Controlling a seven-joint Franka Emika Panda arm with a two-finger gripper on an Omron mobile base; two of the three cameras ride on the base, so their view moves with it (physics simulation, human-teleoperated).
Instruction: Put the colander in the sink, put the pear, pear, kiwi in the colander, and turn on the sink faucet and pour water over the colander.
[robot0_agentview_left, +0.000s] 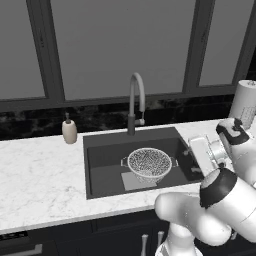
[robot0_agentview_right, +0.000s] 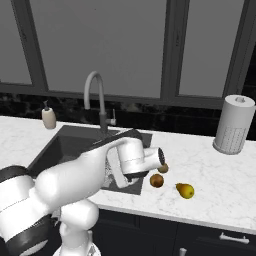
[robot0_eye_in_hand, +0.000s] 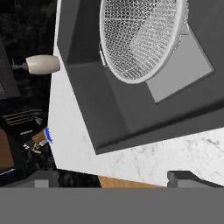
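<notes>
The colander (robot0_agentview_left: 149, 162) stands upright in the sink (robot0_agentview_left: 100, 160), over the lighter patch on its floor, and nothing lies in it. It also fills the top of the hand view as mesh, colander (robot0_eye_in_hand: 140, 39). My gripper (robot0_eye_in_hand: 116, 178) is open and holds nothing, above the sink's front right corner. On the counter right of the sink lie the brown kiwi (robot0_agentview_right: 157, 180), a yellow pear (robot0_agentview_right: 185, 190) and a second pear (robot0_agentview_right: 163, 169) half hidden behind my hand. The sink faucet (robot0_agentview_left: 136, 100) arches over the back of the basin; no water shows.
A beige soap dispenser (robot0_agentview_left: 69, 131) stands on the counter left of the sink. A paper towel roll (robot0_agentview_right: 232, 125) stands at the back right. My arm crosses over the sink's right side in the right base view. Windows run behind the counter.
</notes>
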